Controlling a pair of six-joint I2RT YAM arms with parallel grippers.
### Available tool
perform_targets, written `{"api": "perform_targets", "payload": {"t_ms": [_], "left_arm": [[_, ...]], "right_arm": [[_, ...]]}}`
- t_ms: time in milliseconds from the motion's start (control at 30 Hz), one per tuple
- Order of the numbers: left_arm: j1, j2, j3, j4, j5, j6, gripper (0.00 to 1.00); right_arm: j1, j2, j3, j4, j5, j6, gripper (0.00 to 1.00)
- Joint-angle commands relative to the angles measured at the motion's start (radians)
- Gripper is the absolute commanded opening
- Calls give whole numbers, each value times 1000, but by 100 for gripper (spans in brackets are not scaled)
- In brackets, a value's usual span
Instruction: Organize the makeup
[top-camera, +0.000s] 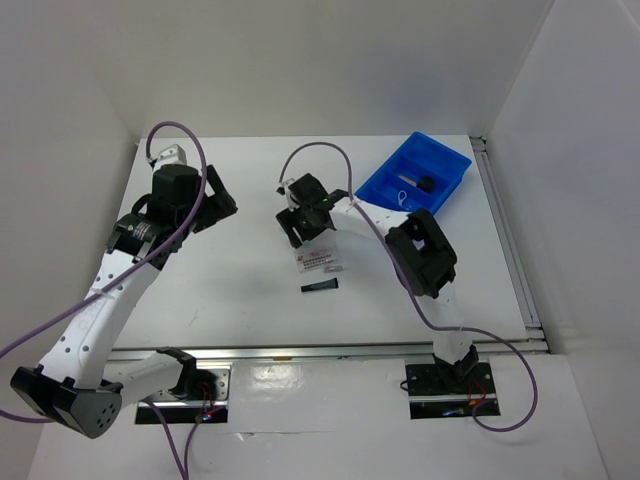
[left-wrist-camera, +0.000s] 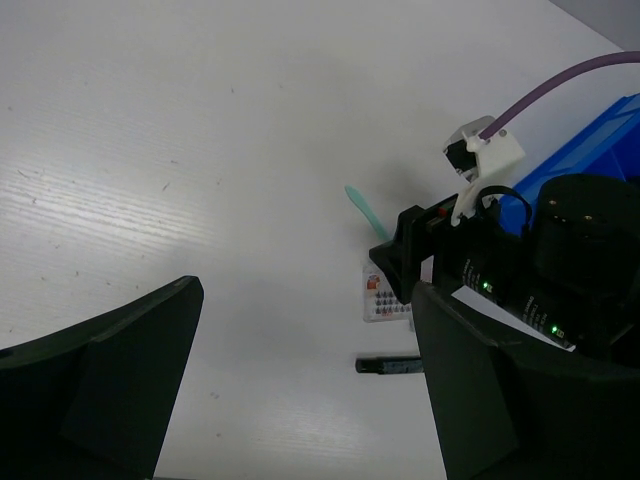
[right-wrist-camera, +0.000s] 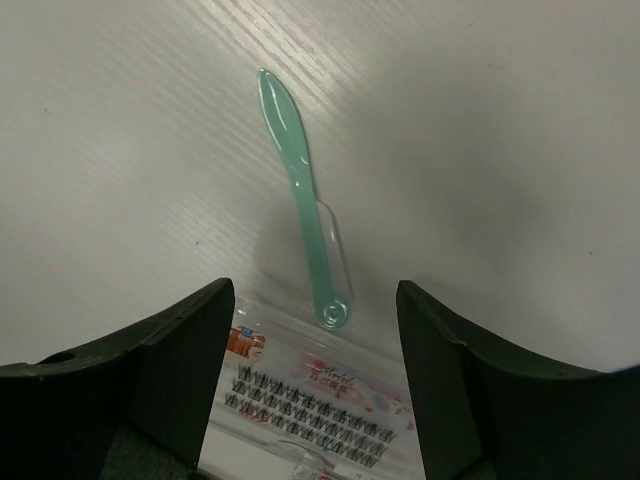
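Nearest, the slim black tube (top-camera: 319, 288) lies at 6 o'clock of the white red-printed sachet (top-camera: 318, 262), where the right gripper (right-wrist-camera: 312, 300) hangs released above a teal spatula (right-wrist-camera: 300, 190), with the left gripper (left-wrist-camera: 305, 290) released at 9 o'clock and the blue bin (top-camera: 385, 180) at 2 o'clock.

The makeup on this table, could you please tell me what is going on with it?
The right gripper hangs open above a teal spatula and a lash sachet, holding nothing. A slim black tube lies nearby. The blue bin holds a looped string and a small black item. The left gripper is open, off to the side.
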Motion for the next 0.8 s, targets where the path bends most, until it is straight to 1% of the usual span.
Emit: {"api": "perform_targets", "payload": {"t_ms": [0, 67, 100, 133, 233, 333, 367, 467, 500, 600, 667, 700, 733, 767], "left_arm": [[5, 1, 19, 19, -16, -11, 100], [5, 1, 19, 19, -16, -11, 100], [5, 1, 19, 19, -16, -11, 100], [5, 1, 19, 19, -16, -11, 100], [5, 1, 19, 19, -16, -2, 100], [5, 1, 9, 10, -26, -2, 100], [5, 1, 9, 10, -26, -2, 100], [5, 1, 9, 10, -26, 7, 100], [5, 1, 9, 10, -26, 7, 100], [5, 1, 9, 10, -35, 7, 100], [5, 1, 9, 10, -35, 19, 100], [5, 1, 9, 10, -35, 19, 100], [5, 1, 9, 10, -35, 28, 100], [5, 1, 9, 10, -35, 28, 100]], "right_arm": [[13, 6, 35, 23, 58, -23, 73], [24, 35, 45, 23, 105, -23, 70], [36, 45, 45, 23, 120, -23, 67], [37, 54, 54, 23, 145, -23, 67], [49, 84, 65, 32, 165, -23, 64], [49, 104, 65, 32, 156, -14, 56], [49, 104, 74, 32, 156, -14, 48], [49, 115, 87, 32, 156, -14, 31], [49, 126, 103, 32, 173, -14, 18], [49, 135, 154, 11, 182, -14, 0], [40, 117, 174, 21, 167, -5, 0], [40, 80, 174, 35, 167, -5, 0], [14, 56, 174, 52, 153, 7, 0], [1, 26, 159, 97, 132, 21, 0]]}}
